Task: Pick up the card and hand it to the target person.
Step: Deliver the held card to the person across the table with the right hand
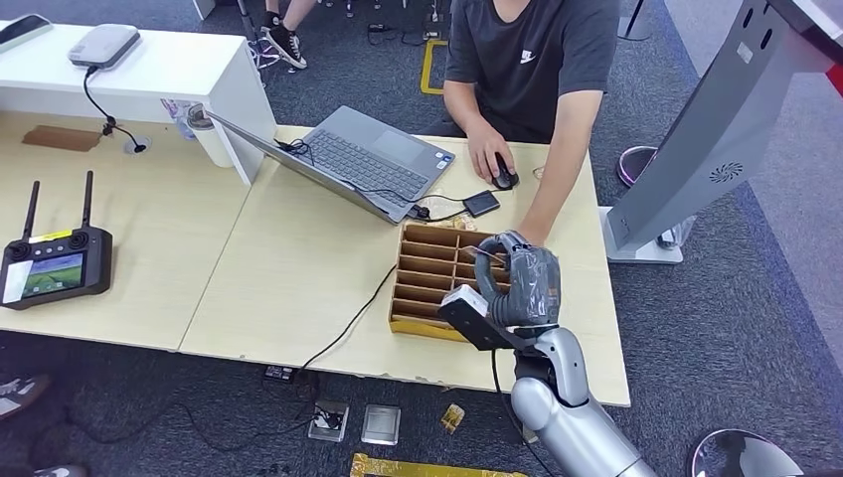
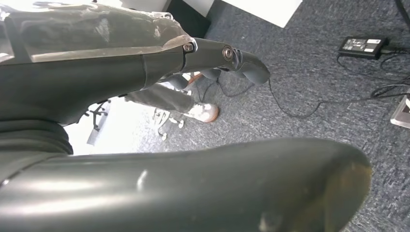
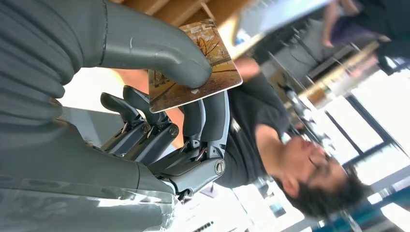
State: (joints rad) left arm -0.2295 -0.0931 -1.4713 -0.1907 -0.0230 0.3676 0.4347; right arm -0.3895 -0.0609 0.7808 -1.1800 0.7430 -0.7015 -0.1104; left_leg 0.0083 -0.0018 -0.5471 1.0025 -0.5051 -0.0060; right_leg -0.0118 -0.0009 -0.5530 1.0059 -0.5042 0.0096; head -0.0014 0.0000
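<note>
Right hand pinches the card between thumb and fingers, raised above the wooden divider box on the tabletop. Person seated at 12 o'clock. Left hand holds nothing, fingers extended.

Silver right arm with rounded joints; grey ribbed-cover hand, dark screwed fingers, perhaps clear film over the wrist.

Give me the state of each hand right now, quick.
Left hand: holding nothing, fingers stretched out over the floor.
Right hand: pinching the card between thumb and fingers, above the wooden organizer.
</note>
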